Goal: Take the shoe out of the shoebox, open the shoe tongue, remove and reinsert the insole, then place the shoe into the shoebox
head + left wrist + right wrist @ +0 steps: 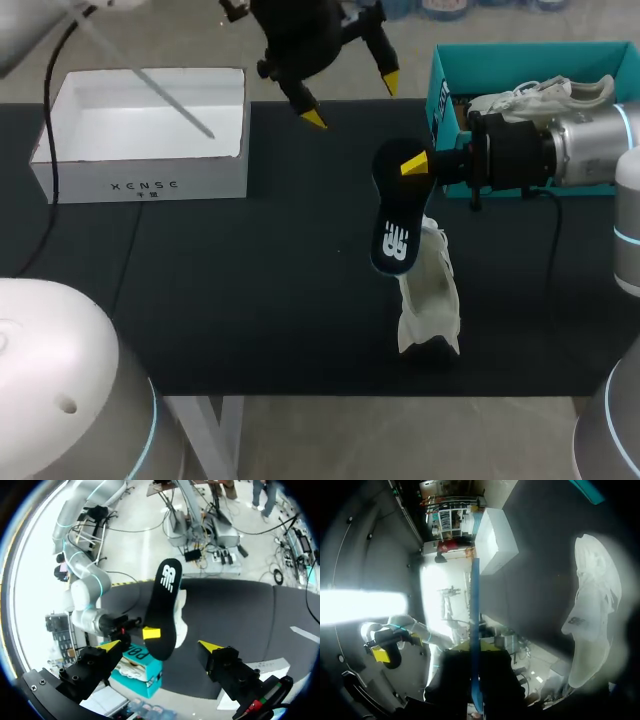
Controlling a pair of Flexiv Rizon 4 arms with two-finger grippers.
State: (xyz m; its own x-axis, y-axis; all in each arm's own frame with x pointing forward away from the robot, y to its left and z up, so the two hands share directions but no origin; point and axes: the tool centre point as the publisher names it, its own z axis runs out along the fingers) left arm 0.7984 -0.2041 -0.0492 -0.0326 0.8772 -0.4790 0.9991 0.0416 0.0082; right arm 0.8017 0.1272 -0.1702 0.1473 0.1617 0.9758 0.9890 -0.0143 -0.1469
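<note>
My right gripper (415, 163) is shut on the toe end of a black insole (393, 218) and holds it above the table, logo end hanging down. In the right wrist view the insole (474, 610) shows edge-on as a blue strip between that gripper's (475, 650) fingers. Just below the insole, a white shoe (428, 298) lies on the black mat; it is also visible past the gripper (592, 615). My left gripper (352, 100) hangs open above and behind the insole. In its own view the open gripper (160, 646) faces the insole (165, 600), apart from it.
A teal shoebox (441, 105) stands at the back right with another white shoe (545, 95) in it, close behind my right wrist. An open white box (140, 175) stands at the back left. The table's front edge (300, 395) runs just below the shoe.
</note>
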